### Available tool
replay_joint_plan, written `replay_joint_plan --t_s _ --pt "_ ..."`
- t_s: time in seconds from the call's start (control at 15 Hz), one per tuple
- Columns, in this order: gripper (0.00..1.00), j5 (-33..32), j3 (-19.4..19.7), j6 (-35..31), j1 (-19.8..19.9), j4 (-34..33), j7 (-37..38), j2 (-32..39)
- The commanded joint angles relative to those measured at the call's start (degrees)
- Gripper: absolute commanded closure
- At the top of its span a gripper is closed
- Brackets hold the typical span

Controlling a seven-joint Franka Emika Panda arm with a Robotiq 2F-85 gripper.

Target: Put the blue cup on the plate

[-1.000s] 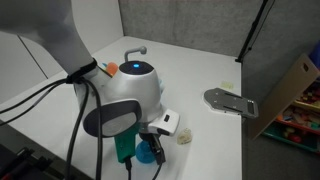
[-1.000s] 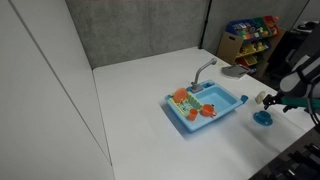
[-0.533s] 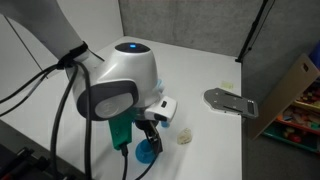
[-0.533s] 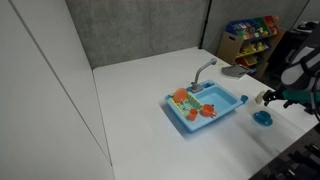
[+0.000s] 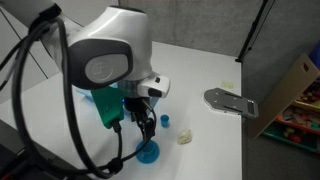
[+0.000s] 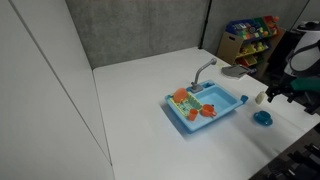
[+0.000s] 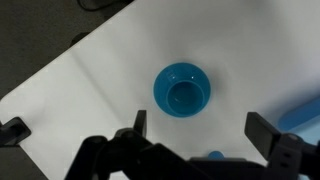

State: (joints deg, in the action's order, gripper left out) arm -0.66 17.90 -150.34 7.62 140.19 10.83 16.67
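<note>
Lift gripper straight up, fingers spread wide and empty, so as not to nudge cup, apparently seated centred on plate. Keep clear of second cup and sink nearby. Stay inside the close table edge and use the bare top beyond.

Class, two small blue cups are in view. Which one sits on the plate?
The blue cup in the middle of the plate, below the open end effector. The other blue cup stands apart on the table.
</note>
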Motion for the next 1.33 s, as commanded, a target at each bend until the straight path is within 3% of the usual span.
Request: replay_joint_plan --t_s 0.0,0.27,0.53,0.6,1.27 --pt "0.0 -5.2 0.4 4.8 -0.1 3.6 -0.1 -8.8" --pt "0.0 -9.2 -1.1 9.4 0.7 6.5 0.2 -16.9" --pt "0.0 -8.6 -3.2 12.7 1.7 9.3 -1.7 -23.6" --pt "0.0 -8.2 -3.6 11.6 1.8 6.6 -0.2 -19.0" --pt "0.0 -9.8 -5.5 13.1 2.7 9.0 1.0 -23.9"
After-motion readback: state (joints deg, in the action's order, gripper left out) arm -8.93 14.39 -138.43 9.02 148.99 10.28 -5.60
